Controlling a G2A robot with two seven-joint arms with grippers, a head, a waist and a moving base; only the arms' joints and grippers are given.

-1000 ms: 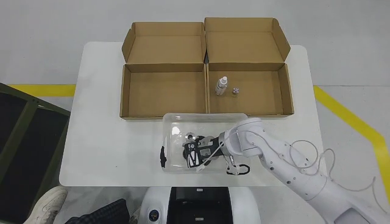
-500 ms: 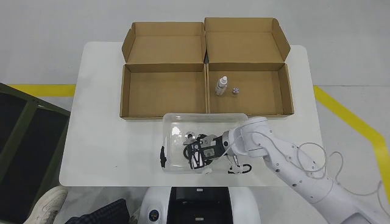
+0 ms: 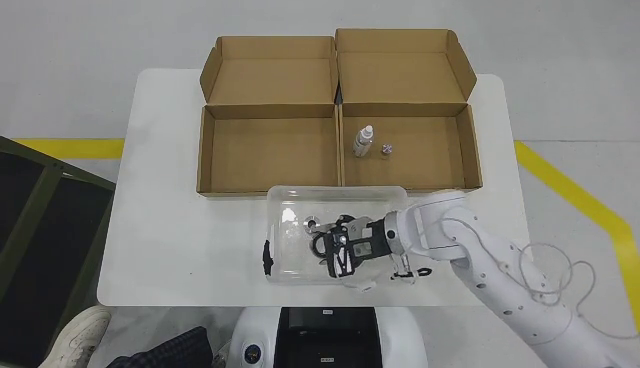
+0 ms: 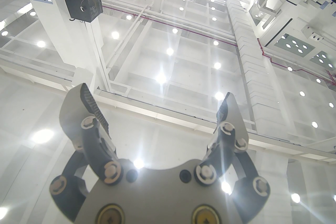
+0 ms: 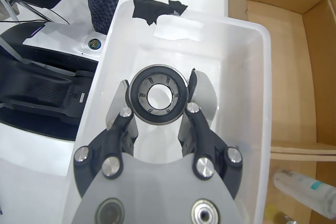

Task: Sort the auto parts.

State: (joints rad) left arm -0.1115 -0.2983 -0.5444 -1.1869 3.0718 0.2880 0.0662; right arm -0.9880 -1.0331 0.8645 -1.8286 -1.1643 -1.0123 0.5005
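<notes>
A black and metal bearing ring [image 5: 158, 114] sits between the fingers of my right gripper [image 5: 159, 82], which is shut on it well above the floor of the clear plastic bin [image 5: 265, 78]. From above, the right gripper [image 3: 328, 251] is over the bin [image 3: 335, 190] at the table's front edge. The cardboard box on the right [image 3: 430, 158] holds a small white bottle [image 3: 364, 140] and a tiny metal part [image 3: 387, 149]. The left box [image 3: 268, 153] is bare. My left gripper [image 4: 155, 93] points up at the ceiling, open and holding nothing.
Both boxes have their lids folded back towards the far side of the white table [image 3: 170, 218]. Black tape [image 5: 157, 11] is stuck on the bin's end wall. The bottle [image 5: 302, 185] lies close beside the bin's wall.
The right arm's forearm and elbow have swung to the right, and the gripper has risen and drawn back slightly to the right above the bin, still holding the bearing.
</notes>
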